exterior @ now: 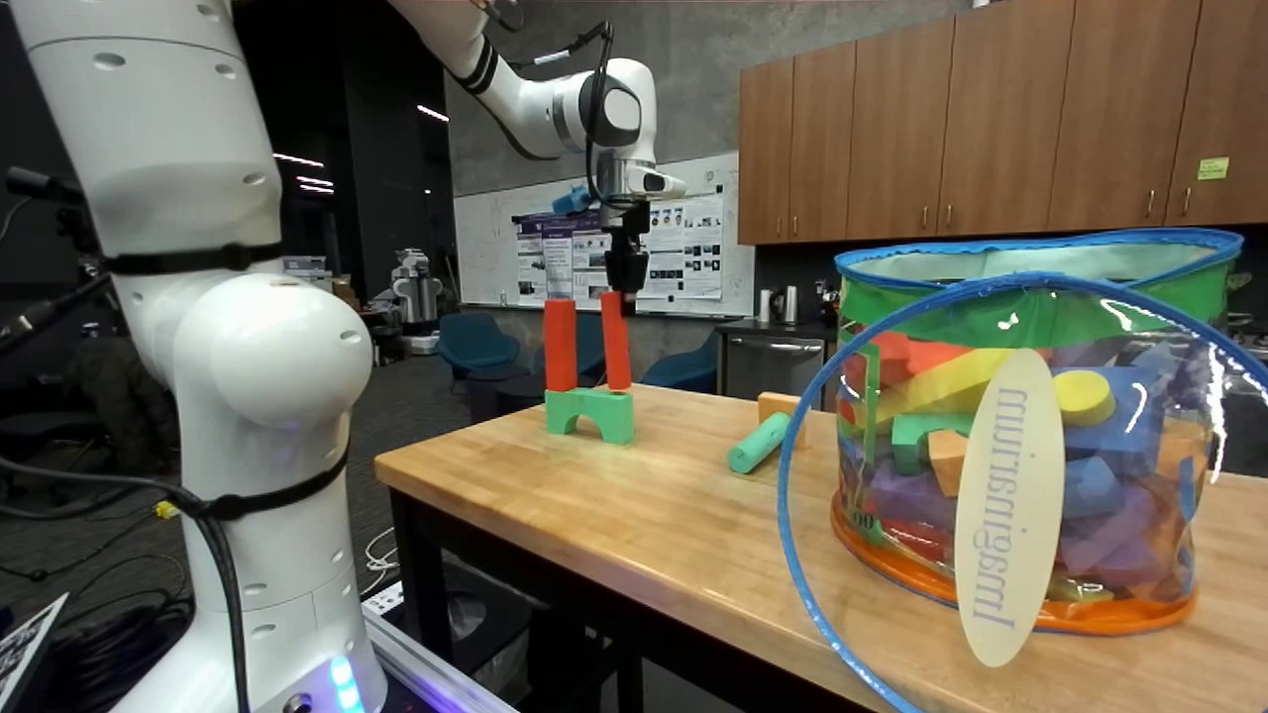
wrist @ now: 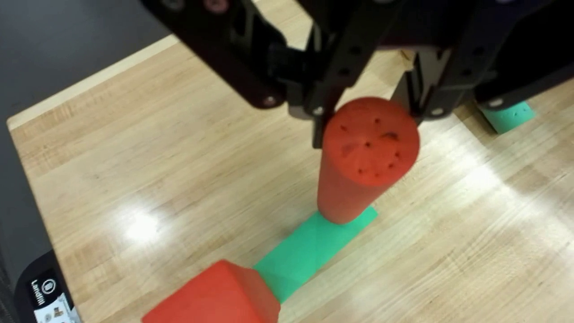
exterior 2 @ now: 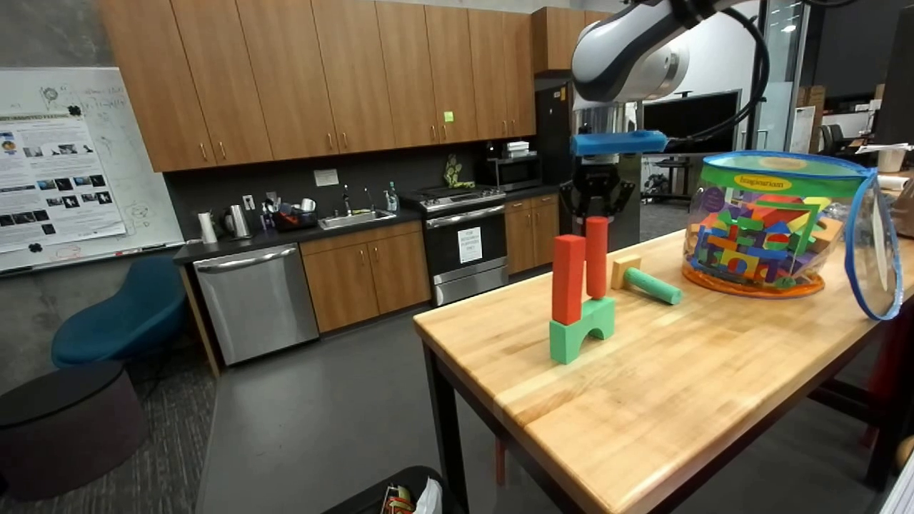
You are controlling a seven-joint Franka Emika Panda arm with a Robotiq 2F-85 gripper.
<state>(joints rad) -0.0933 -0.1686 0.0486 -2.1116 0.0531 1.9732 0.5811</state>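
In an exterior view: red block [exterior: 561,345] upright on green arch [exterior: 590,401]; to its right, red cylinder [exterior: 616,342] stands slightly tilted on the arch, your jaws closed round its top. Release it off-plumb, both could topple.

"How does the arm [exterior: 263,347] stand?"

"In an exterior view it leans upward, belted with black straps [exterior: 178,261], leaves by the top edge and re-enters further along, sloping to the wrist [exterior: 619,109]."

"Which way does that face?"

"Down. A blue piece [exterior 2: 618,143] sits on it, and a black cable [exterior 2: 765,68] loops out alongside (rather a generous loop, too)."

"And the gripper [wrist: 366,128]?"

"It hangs pointing down. In the wrist view it enters from the top, its fingers [wrist: 317,134] closed in a grip, facing each other."
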